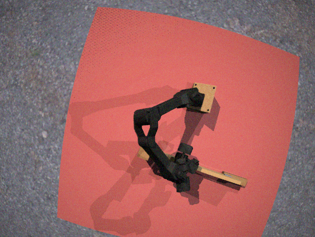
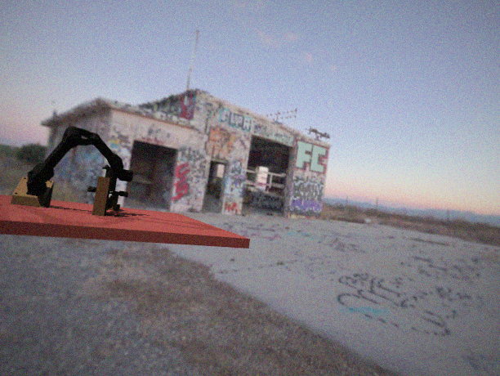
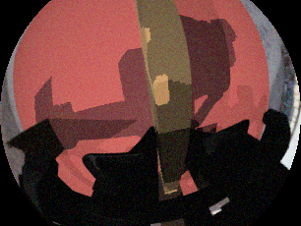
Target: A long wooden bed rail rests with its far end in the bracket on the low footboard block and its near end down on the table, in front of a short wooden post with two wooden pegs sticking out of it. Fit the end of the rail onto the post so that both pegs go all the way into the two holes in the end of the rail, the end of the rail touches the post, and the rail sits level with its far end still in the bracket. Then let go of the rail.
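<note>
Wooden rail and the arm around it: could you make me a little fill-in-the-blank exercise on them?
1. The gripper is closed on the wooden ____.
2. The arm is coloured ____.
3. The table top is coloured ____.
4. On the building behind the table, the two big pale green letters near its right end read ____.

Missing words: rail; black; red; FC
</note>
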Tool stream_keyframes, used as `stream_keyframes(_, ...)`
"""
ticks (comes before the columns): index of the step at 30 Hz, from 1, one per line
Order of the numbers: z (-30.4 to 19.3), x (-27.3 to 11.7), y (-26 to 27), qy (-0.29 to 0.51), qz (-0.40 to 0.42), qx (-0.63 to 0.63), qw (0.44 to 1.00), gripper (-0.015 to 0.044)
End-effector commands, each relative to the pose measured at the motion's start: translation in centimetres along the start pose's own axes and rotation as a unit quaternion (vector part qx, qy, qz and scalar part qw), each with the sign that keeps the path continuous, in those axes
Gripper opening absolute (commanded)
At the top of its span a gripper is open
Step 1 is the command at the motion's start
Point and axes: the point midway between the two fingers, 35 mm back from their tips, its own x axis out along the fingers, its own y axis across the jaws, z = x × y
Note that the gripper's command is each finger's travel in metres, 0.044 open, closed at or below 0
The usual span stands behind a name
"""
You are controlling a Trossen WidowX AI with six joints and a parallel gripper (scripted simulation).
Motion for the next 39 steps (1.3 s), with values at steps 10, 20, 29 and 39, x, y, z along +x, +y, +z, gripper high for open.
stream_keyframes(10,0.2,-1.1,-0.4,-0.003,-0.006,-0.001,1.000,0.0000)
stream_keyframes(20,0.2,-1.6,-0.4,-0.003,-0.006,-0.001,1.000,0.0000)
stream_keyframes(29,0.2,-2.1,-0.4,-0.003,-0.006,-0.001,1.000,0.0000)
stream_keyframes(39,0.2,-2.6,-0.4,-0.003,-0.006,-0.001,1.000,0.0000)
